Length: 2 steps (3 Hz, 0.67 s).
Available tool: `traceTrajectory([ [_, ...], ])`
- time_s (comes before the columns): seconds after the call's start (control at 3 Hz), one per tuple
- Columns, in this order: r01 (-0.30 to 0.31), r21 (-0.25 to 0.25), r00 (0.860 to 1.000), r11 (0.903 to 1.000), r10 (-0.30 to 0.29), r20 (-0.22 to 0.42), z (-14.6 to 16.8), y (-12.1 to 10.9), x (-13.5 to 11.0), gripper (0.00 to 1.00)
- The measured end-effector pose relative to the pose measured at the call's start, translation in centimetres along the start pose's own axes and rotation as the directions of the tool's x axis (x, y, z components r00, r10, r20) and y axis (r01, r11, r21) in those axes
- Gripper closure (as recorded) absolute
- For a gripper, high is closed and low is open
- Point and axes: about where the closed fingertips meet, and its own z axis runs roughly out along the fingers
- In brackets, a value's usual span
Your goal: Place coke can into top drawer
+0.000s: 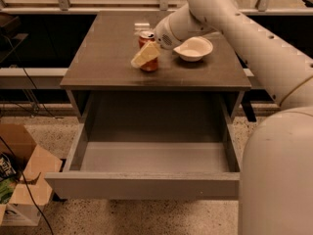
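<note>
The gripper (145, 54) is at the coke can (150, 64) on the cabinet top (105, 58), above the open top drawer (146, 185); its grip cannot be told.

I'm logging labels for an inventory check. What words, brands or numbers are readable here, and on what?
Nothing here reads clearly.
coke can, at the gripper on the cabinet top: any lettering is too blurred to read.
dark packet in the cardboard box: white letters, too blurred to read.
top drawer and white bowl: no markings visible.
</note>
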Motion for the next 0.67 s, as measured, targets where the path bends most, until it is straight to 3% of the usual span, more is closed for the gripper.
traceTrajectory([
  [0.67, 0.028, -0.022, 0.999, 0.9994, -0.028, 0.018, -0.2, 2.0, -2.0, 0.65],
])
